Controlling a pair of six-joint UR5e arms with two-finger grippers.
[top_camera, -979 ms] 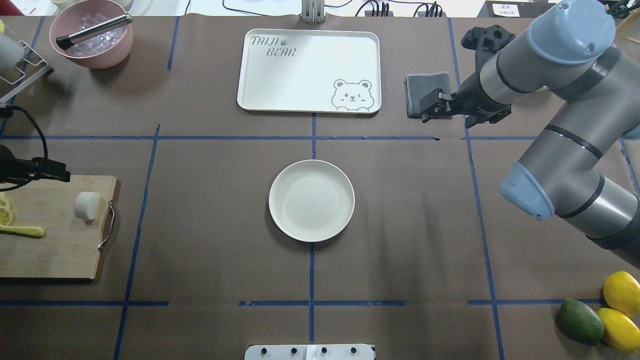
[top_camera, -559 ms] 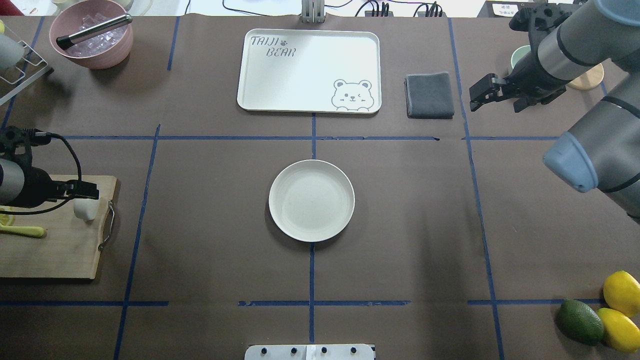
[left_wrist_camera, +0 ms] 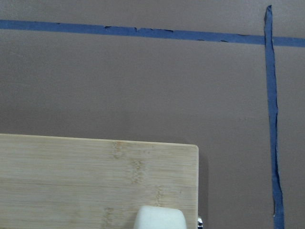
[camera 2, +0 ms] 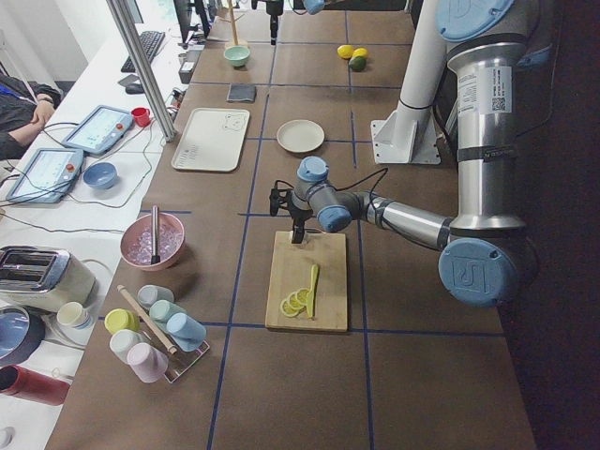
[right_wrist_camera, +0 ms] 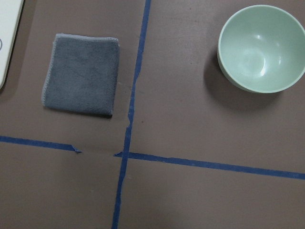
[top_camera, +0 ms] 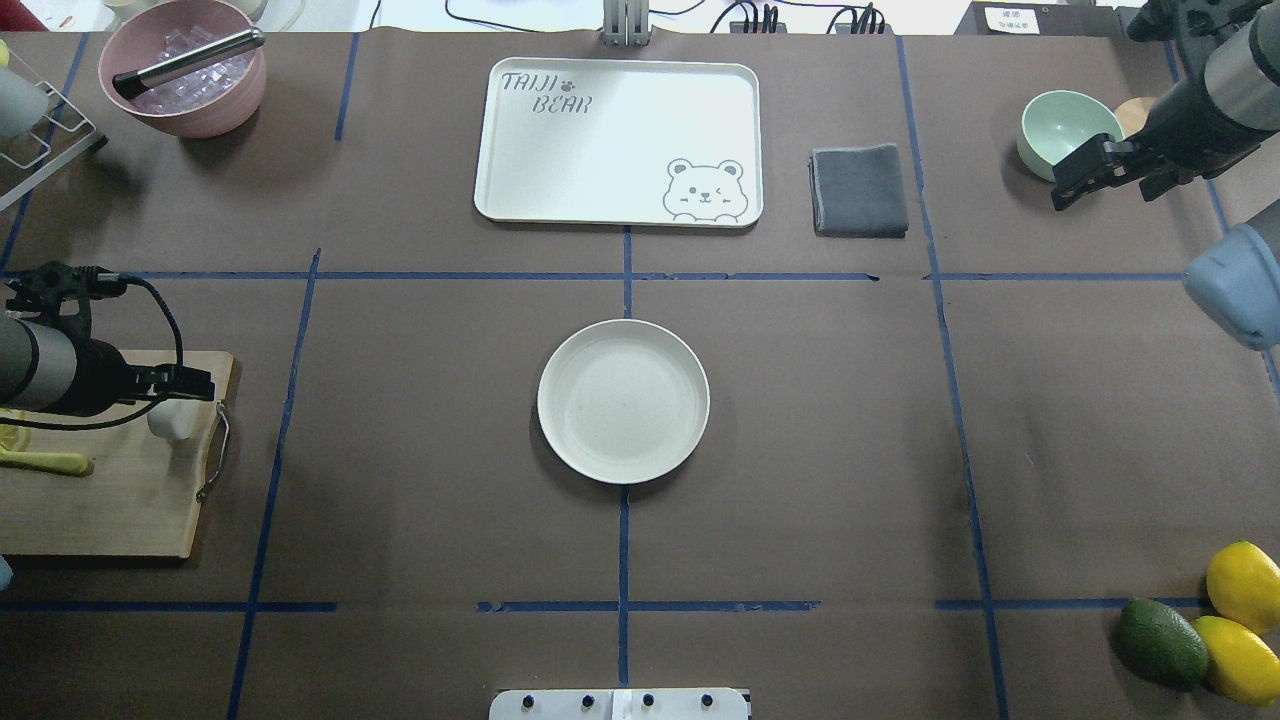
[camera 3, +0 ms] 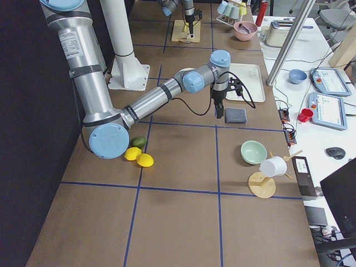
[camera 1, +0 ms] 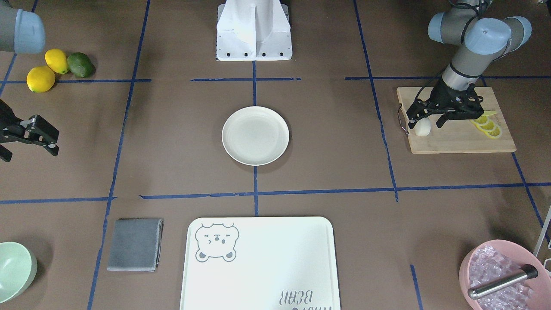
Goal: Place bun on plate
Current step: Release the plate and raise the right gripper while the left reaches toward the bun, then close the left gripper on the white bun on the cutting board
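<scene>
1. Left claw [camera 1: 424,120] spread wide, directly over the bun [camera 1: 422,128] at a corner of the cutting board [camera 1: 456,140].
2. Plate [top_camera: 623,401] mid-worktop, well apart from the bun.
3. Right claw [top_camera: 1072,178] wide, beside green bowl [top_camera: 1065,125].

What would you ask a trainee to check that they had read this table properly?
1. True or false: the small white steamed bun already lies on the round cream-white plate.
2. Pick one: the left claw is poised over A) the bun, B) the grey folded cloth, C) the pink bowl of ice.
3. Fill the gap: the bun rests on the ______.

Key
1. False: the plate holds nothing.
2. A.
3. Wooden cutting board.
</scene>
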